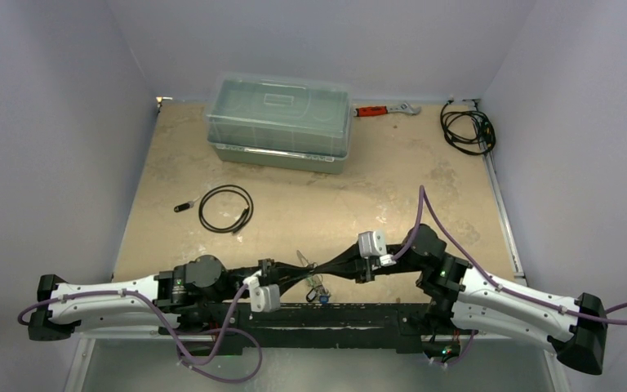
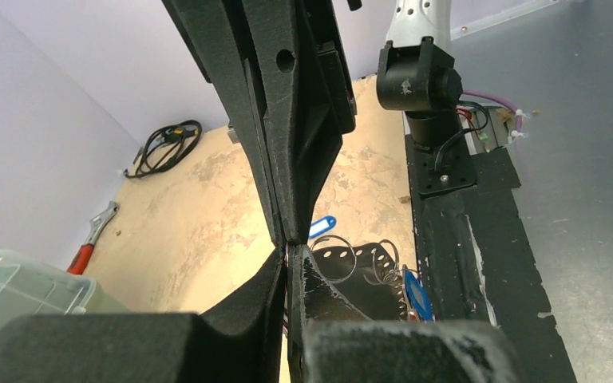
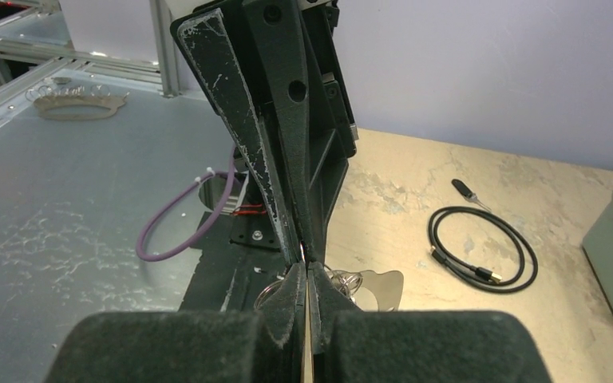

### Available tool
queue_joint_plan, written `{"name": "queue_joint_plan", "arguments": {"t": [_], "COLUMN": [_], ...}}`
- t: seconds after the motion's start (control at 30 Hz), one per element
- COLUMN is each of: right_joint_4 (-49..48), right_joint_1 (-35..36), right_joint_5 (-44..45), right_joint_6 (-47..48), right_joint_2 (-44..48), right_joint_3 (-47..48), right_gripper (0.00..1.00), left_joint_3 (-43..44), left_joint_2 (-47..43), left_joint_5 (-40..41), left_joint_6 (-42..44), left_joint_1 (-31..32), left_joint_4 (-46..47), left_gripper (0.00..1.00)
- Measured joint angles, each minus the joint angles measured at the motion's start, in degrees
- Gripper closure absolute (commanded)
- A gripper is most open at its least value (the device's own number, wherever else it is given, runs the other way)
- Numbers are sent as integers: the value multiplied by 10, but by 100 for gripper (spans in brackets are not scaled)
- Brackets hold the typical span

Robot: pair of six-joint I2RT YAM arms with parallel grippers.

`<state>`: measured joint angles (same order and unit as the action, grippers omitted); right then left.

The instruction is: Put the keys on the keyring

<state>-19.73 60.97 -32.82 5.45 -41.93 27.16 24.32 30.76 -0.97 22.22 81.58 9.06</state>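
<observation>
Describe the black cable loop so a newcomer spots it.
Start at the clear lidded box at the far side. Nearer, off its left end, lies the black cable loop: one neat ring, unlike the tangled cable bundle in the far-right corner.

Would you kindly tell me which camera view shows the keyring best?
Left wrist: the keyring shows its rim holes close up. Right wrist catches only a partly hidden silver patch of it; the top view, a tiny glint between the arms.
</observation>
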Motion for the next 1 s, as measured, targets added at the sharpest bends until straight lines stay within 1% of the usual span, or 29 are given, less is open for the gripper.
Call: {"name": "queue_joint_plan", "arguments": {"t": [0.1, 0.27, 0.33, 0.47, 0.53, 0.57, 0.67, 0.8, 1.0], "right_joint_4": [0, 6, 9, 11, 9, 7, 4, 5, 18], "right_joint_1": [1, 0, -1, -2, -2, -2, -2, -2, 0], "right_joint_5": [-3, 13, 30, 52, 52, 52, 55, 80, 118], "right_joint_6": [0, -2, -7, -22, -40, -51, -84, -116, -134], "right_joint_2": [-1, 1, 9, 30, 42, 47, 56, 56, 43], "right_joint_3": [0, 4, 5, 5, 5, 5, 5, 2, -5], "right_gripper": [68, 40, 32, 24, 11, 7, 4, 1, 1], "left_joint_3": [3, 6, 6, 7, 7, 7, 7, 7, 16], "left_joint_2": [1, 0, -1, 6, 15, 21, 41, 64, 88], "left_joint_5": [-6, -13, -10, 2, 16, 23, 43, 70, 104], "left_joint_6": [-1, -3, -4, -4, -5, -5, -6, -8, -26], "left_joint_1": [0, 8, 10, 12, 14, 14, 14, 14, 14], "left_joint_4": [-3, -12, -11, 7, 18, 24, 41, 55, 71], "left_gripper": [100, 100, 100, 100, 100, 100, 100, 100, 100]}}
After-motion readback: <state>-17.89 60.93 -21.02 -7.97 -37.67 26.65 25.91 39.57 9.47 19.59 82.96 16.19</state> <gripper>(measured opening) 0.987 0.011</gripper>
